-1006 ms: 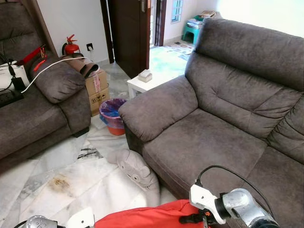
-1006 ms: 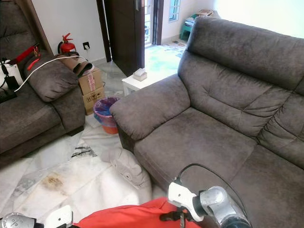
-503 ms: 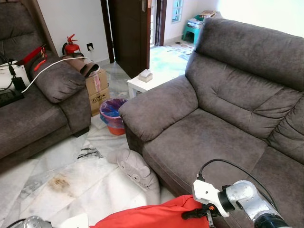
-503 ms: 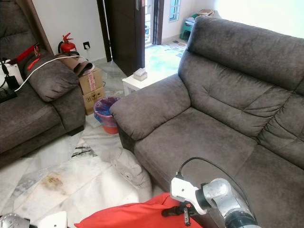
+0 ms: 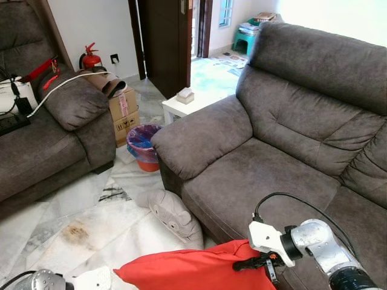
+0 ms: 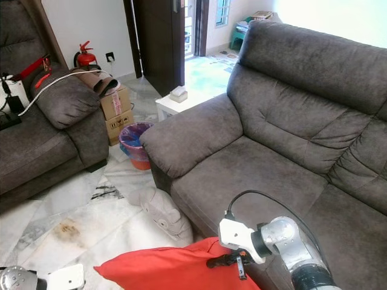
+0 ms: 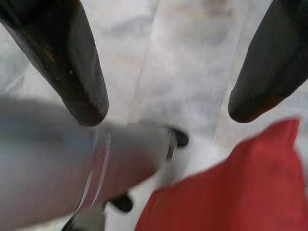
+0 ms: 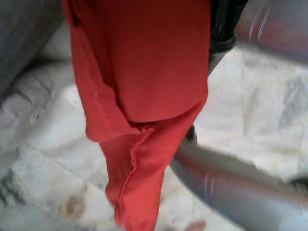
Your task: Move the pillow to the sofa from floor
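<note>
A red pillow (image 5: 193,270) hangs above the floor at the bottom of the head views, just in front of the big grey sofa (image 5: 272,163). My right gripper (image 5: 261,263) is shut on the pillow's right corner, by the sofa seat's front edge. In the right wrist view the red pillow (image 8: 139,86) droops down over the marble floor. My left gripper (image 7: 166,96) is open above the floor, its black fingers (image 7: 72,62) wide apart, with the pillow's edge (image 7: 240,187) beside them. The left arm (image 5: 51,281) sits low at the bottom left.
A grey plush cushion (image 5: 173,215) lies on the floor against the sofa's front. A bin (image 5: 143,145), cardboard boxes (image 5: 123,112) and a white side table (image 5: 181,106) stand beyond. A second sofa (image 5: 48,139) with cables is on the left.
The red pillow has risen and spread wider in view. My right gripper has moved up and a little right with it. The left arm is still in view at the bottom left.
</note>
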Motion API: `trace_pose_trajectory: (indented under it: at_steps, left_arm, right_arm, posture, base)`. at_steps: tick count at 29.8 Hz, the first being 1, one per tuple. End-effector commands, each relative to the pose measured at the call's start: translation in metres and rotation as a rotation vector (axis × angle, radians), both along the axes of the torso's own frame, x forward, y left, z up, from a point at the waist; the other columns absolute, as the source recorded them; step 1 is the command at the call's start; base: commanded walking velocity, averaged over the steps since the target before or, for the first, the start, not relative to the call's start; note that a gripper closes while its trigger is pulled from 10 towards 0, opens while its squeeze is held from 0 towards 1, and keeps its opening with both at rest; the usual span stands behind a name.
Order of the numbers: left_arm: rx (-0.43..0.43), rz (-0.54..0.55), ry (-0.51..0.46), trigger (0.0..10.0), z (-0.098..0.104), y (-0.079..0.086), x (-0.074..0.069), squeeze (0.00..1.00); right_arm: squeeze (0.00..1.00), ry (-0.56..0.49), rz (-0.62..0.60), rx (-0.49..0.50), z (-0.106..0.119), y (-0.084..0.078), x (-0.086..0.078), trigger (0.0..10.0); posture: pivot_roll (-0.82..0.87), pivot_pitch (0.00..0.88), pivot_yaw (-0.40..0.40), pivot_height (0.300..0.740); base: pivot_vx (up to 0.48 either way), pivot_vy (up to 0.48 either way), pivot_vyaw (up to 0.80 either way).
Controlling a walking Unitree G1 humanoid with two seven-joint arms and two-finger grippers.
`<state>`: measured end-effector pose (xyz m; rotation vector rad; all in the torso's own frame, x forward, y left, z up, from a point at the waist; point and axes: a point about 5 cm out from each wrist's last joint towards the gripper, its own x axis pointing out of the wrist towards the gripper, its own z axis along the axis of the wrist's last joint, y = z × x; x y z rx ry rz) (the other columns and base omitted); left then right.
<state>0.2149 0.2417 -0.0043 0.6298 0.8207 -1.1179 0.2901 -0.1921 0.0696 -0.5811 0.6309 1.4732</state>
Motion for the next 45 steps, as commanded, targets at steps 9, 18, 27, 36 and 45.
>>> trace_pose_trajectory:
  at_steps: [9,18,27,36,45]
  left_arm:
    - [0.044,-0.043,0.009,10.0,-0.004,-0.002,0.001,0.0]
    - [0.018,-0.013,0.018,10.0,-0.003,-0.005,0.004,0.0]
    - [-0.063,-0.047,0.02,10.0,0.005,-0.018,0.011,0.0]
    - [-0.001,-0.155,0.053,10.0,0.01,-0.005,0.004,0.0]
    - [0.25,-0.116,-0.105,10.0,0.017,0.026,0.02,0.0]
  right_arm:
    - [0.0,-0.094,0.043,-0.117,0.009,-0.003,0.007,10.0]
    - [0.0,-0.123,0.036,-0.07,0.015,0.014,0.013,10.0]
    - [0.0,-0.09,0.119,0.035,0.009,0.045,0.002,10.0]
    - [0.0,-0.077,0.132,-0.012,0.009,0.034,-0.001,10.0]
    - [0.0,-0.065,0.132,-0.024,0.007,0.031,-0.004,10.0]
  posture:
    - [0.15,0.051,-0.016,0.74]
    - [0.14,0.05,-0.021,0.74]
    - [0.15,0.049,-0.021,0.74]
    - [0.14,0.049,-0.025,0.74]
    - [0.15,0.053,-0.022,0.74]
  base:
    - [0.0,0.0,0.0]
    - [0.0,0.0,0.0]
    - [0.0,0.0,0.0]
    - [0.0,0.0,0.0]
    - [0.0,0.0,0.0]
